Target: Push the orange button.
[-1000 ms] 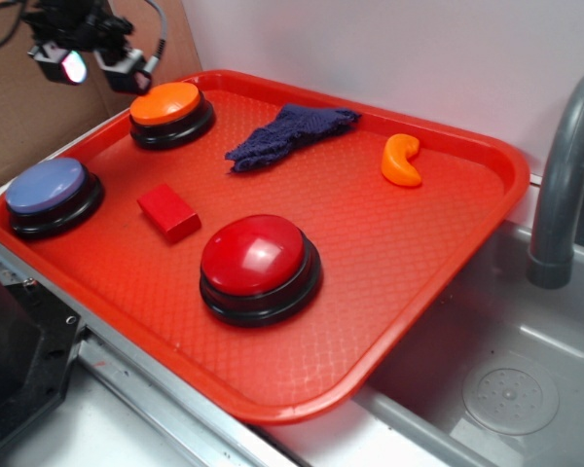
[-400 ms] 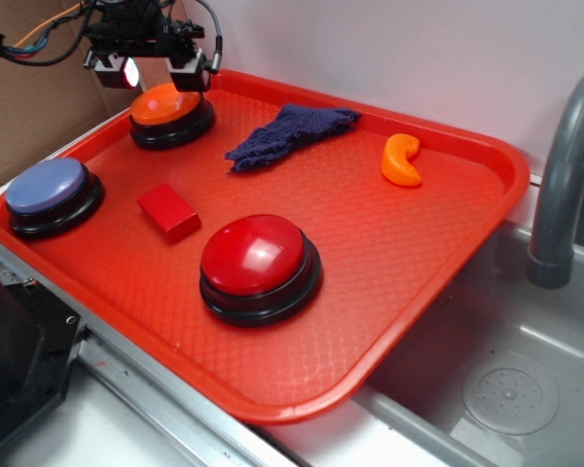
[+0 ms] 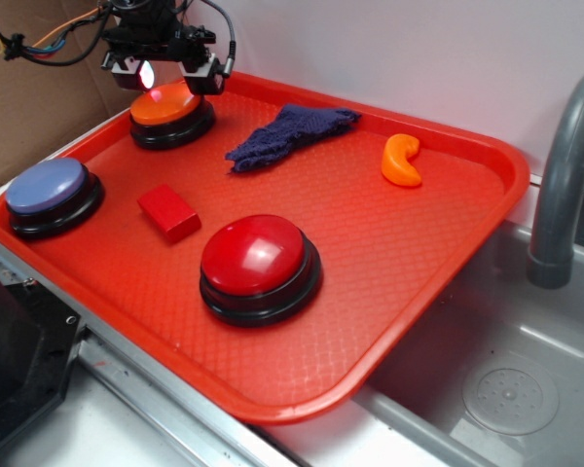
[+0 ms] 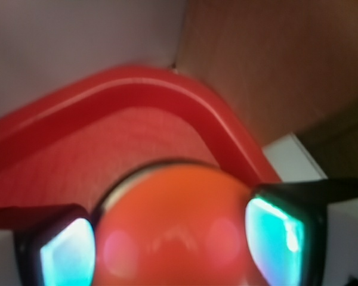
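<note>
Partly hidden, cropped and blurred parts of a tray scene with my claw over a button.

From the wrist view, the orange button [image 4: 176,229] is a soft blur filling the lower middle, its bottom cut off by the frame edge. My two fingers [image 4: 277,238] are cropped at the bottom corners, but their tips are in sight, though I cannot tell whether they touch the dome. In the exterior view, my gripper [image 3: 165,73] covers the back edge of the orange button [image 3: 170,105], and the arm above runs off the top edge. The grey faucet [image 3: 565,175] is cut by the right edge. A black object [image 3: 15,375] at the lower left is cropped and unidentifiable.
</note>
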`<action>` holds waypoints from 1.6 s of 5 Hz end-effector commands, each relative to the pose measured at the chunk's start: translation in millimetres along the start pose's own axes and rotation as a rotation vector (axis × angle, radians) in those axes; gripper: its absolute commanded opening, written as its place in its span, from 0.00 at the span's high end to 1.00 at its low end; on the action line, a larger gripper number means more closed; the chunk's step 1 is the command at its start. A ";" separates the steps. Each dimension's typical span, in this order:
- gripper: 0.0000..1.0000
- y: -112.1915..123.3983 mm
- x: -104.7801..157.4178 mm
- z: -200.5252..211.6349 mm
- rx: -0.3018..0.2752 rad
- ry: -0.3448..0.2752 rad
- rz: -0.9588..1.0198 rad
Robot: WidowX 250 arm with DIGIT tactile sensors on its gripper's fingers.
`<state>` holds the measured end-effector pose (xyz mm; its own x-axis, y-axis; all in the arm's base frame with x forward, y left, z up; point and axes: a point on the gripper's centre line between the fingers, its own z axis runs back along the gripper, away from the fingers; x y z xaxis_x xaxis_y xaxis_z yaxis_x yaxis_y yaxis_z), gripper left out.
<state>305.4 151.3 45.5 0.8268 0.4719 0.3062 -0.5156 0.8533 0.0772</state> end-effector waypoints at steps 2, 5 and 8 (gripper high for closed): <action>0.00 8.0 -6.1 23.4 -0.055 0.018 0.018; 0.00 17.4 15.2 74.2 -0.038 -0.060 -0.127; 0.00 13.1 13.6 98.1 -0.093 -0.041 -0.171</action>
<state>283.6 131.4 111.4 0.9176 0.3104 0.2484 -0.3283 0.9440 0.0332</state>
